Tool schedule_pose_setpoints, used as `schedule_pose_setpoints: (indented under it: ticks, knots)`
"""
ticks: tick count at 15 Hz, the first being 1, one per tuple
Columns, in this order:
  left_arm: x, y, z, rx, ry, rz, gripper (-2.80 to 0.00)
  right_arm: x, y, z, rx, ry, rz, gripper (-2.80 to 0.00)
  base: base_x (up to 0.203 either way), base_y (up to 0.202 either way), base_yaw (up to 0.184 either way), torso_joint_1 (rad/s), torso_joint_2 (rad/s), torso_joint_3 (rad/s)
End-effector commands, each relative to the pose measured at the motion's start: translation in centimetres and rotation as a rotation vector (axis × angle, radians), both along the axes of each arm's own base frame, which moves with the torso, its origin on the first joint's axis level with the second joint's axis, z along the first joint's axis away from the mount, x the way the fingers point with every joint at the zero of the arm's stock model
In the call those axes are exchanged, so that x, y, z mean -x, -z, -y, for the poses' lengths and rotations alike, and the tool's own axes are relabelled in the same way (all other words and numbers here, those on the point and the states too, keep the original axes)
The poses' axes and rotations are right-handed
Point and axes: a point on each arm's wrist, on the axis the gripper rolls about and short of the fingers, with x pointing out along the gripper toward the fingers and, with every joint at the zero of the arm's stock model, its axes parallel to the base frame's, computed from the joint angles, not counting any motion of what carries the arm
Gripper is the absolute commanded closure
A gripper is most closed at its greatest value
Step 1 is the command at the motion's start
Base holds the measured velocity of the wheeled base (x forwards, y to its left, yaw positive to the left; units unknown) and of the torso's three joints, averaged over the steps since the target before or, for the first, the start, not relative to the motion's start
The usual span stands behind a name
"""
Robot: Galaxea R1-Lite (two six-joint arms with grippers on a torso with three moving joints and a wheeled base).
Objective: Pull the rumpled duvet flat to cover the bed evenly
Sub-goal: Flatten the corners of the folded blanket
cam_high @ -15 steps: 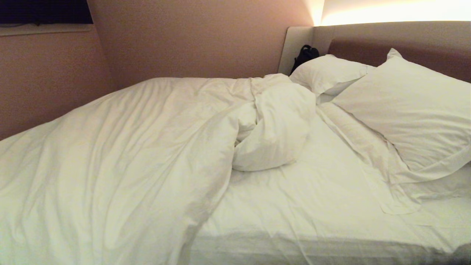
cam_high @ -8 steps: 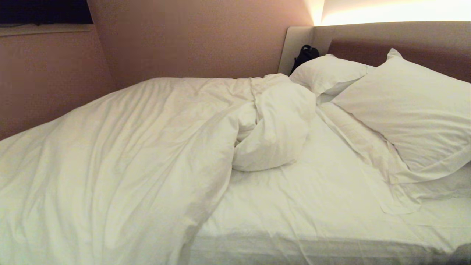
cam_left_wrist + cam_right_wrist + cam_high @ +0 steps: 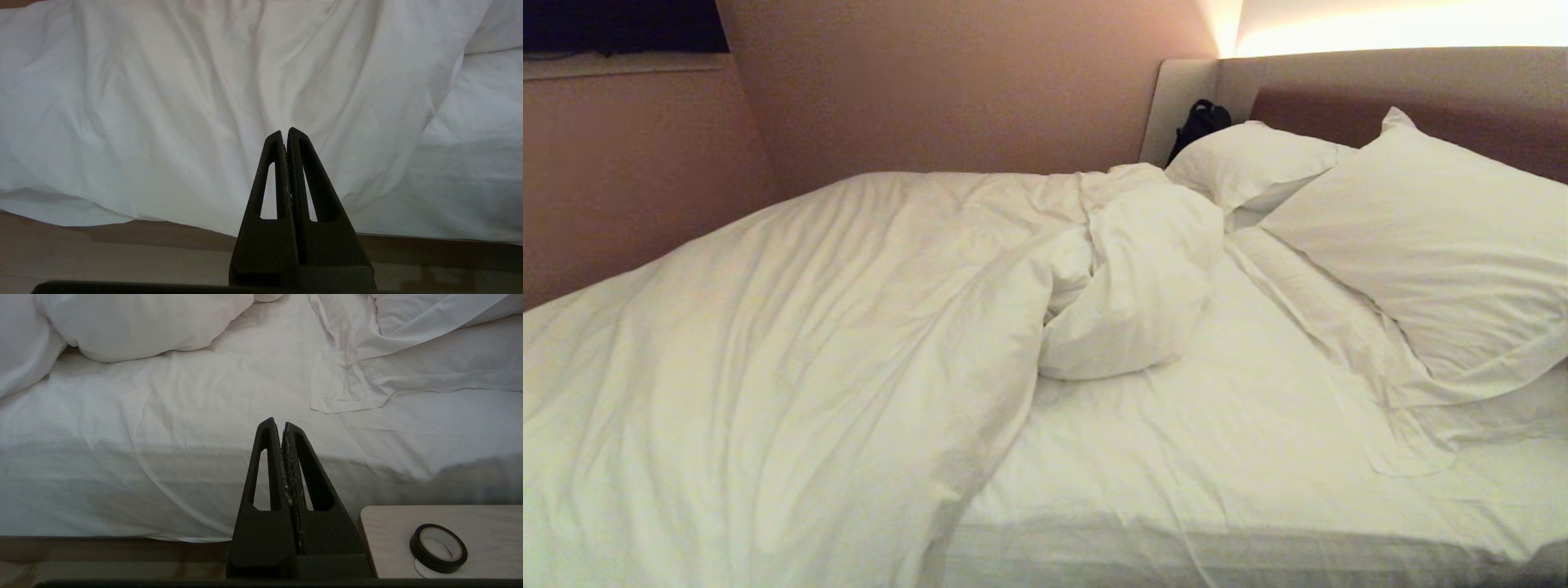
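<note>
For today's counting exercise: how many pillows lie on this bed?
At least 3: the near pillow, with another flat under it, leans on the headboard; the far pillow sits beside it in the corner. The duvet may hide others.

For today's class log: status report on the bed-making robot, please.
Left claw shut, right claw shut, both empty, short of the bed. Duvet bunched toward the robot's left, sheet bare beside pillows. Nothing in the way.

Duvet lies heaped over the left side of the bed, its folded-back corner bunched mid-bed. Right of it, bare sheet. At least three pillows sit at the right by the headboard, one flat under the near leaning one. Tape roll rests on the desk beside the bed's near edge.
</note>
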Motion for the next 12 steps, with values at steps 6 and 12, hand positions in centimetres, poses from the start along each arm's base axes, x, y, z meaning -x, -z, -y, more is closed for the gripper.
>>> schedule_pose_setpoints:
  ticks: [6, 12]
  knots:
    - [0.0, 0.0, 0.0, -0.001, -0.001, 0.000, 0.00, 0.1, -0.1, 0.0, 0.015, 0.006, -0.008, 0.00, 0.000, 0.000, 0.000, 0.000, 0.00, 0.000]
    - [0.0, 0.0, 0.0, 0.000, -0.001, -0.001, 0.00, 0.7, -4.1, 0.0, 0.056, -0.017, -0.054, 0.00, 0.000, 0.000, 0.000, 0.000, 0.00, 0.000]
